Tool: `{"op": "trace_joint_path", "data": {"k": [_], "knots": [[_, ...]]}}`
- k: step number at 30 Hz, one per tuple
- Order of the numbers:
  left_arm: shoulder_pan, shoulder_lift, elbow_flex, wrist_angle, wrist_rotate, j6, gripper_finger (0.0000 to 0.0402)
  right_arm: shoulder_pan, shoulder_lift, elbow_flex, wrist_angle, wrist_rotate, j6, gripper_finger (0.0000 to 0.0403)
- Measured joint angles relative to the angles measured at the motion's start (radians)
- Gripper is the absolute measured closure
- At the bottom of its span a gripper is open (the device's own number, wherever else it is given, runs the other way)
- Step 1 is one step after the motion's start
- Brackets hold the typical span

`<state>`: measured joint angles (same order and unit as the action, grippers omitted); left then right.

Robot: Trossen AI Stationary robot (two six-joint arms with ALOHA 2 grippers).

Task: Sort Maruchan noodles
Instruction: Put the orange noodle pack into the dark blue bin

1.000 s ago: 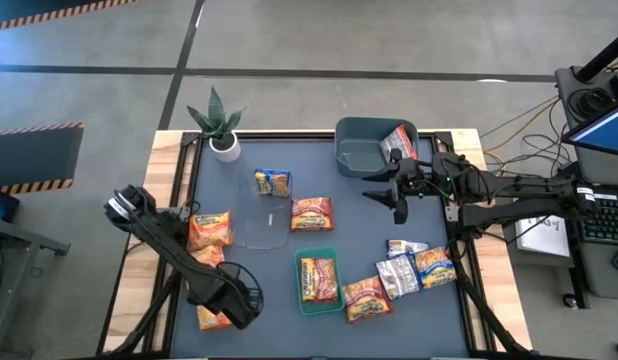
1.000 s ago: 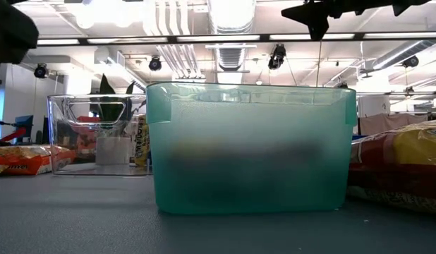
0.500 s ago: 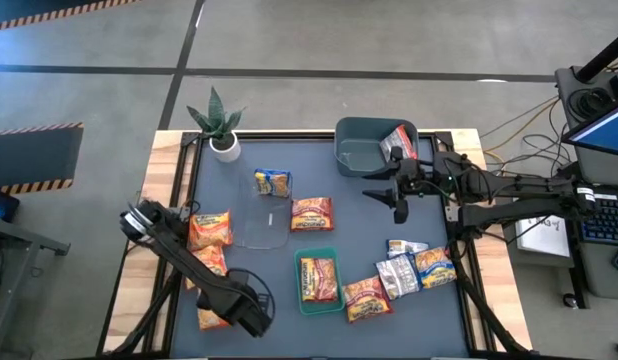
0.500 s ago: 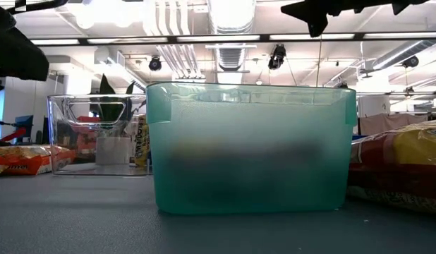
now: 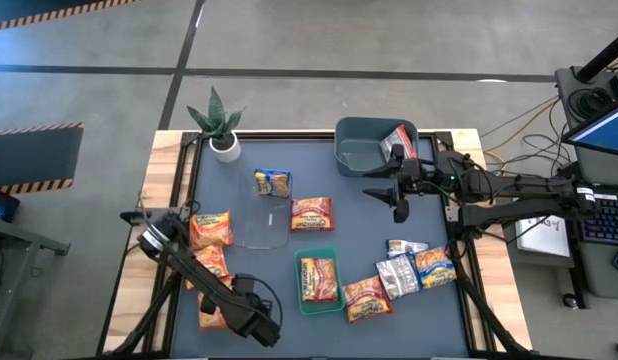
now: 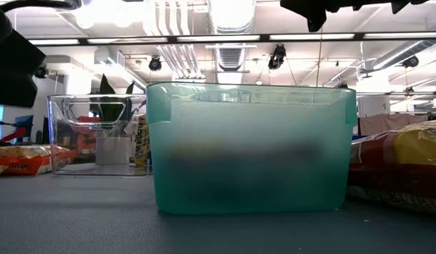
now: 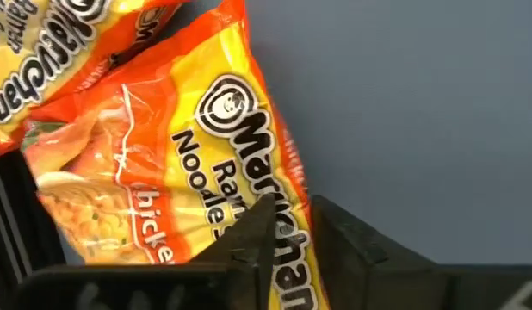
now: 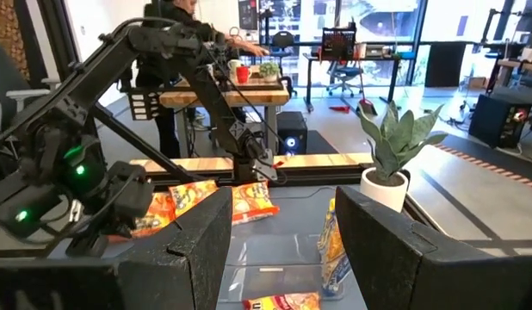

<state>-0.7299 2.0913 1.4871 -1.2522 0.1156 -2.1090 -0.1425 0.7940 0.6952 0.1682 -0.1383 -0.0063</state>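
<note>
The scene is evenly and brightly lit by ceiling strip lights [image 6: 225, 37], seen glaring white in the low view. Only soft, faint shadows are cast on the desk [image 5: 429, 310]. In the left wrist view, the orange packet [image 7: 163, 172] is rendered sharp while the dark fingers [image 7: 352, 237] are blurred.

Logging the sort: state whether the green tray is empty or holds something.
Holds something: one orange-and-yellow Maruchan packet lies flat inside the green tray in the high view.
</note>
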Motion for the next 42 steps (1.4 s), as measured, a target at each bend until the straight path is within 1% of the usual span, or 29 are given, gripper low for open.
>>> {"op": "trace_joint_path", "data": {"k": [5,11,13,16,19,21,25,30,35,38,42], "knots": [[-0.001,0.017,0.025,-0.022,0.006,0.000,0.0393,0.000,0.000,0.000,0.010,0.000,-0.019,0.0207],[-0.007,0.020,0.074,-0.061,0.006,0.006,0.0401,0.000,0.000,0.000,0.029,0.000,-0.025,0.0207],[-0.008,0.020,0.101,-0.062,-0.010,0.053,0.0401,0.000,0.000,0.001,0.031,0.000,-0.032,0.0207],[-0.015,0.020,0.156,-0.060,-0.094,0.174,0.0401,0.000,0.000,0.001,0.031,0.000,-0.034,0.0207],[-0.025,0.020,0.227,-0.060,-0.219,0.299,0.0401,0.000,0.001,0.001,0.031,0.000,-0.034,0.0207],[-0.026,0.019,0.260,-0.068,-0.286,0.339,0.0401,0.000,0.001,0.001,0.032,0.000,-0.034,0.0207],[-0.025,0.019,0.273,-0.087,-0.313,0.365,0.0401,0.000,0.001,0.001,0.032,0.000,-0.031,0.0207],[-0.043,0.010,0.275,-0.054,-0.409,0.410,0.0401,0.000,0.001,0.001,0.032,0.000,-0.029,0.0207],[-0.050,0.000,0.299,-0.078,-0.419,0.437,0.0401,0.000,0.001,0.001,0.032,0.000,-0.030,0.0207],[-0.054,0.000,0.306,-0.067,-0.392,0.472,0.0401,0.000,0.001,0.001,0.031,0.000,-0.016,0.0207],[-0.085,-0.010,0.304,0.022,-0.372,0.636,0.0401,0.000,0.015,0.001,0.029,0.000,0.029,0.0207]]}}
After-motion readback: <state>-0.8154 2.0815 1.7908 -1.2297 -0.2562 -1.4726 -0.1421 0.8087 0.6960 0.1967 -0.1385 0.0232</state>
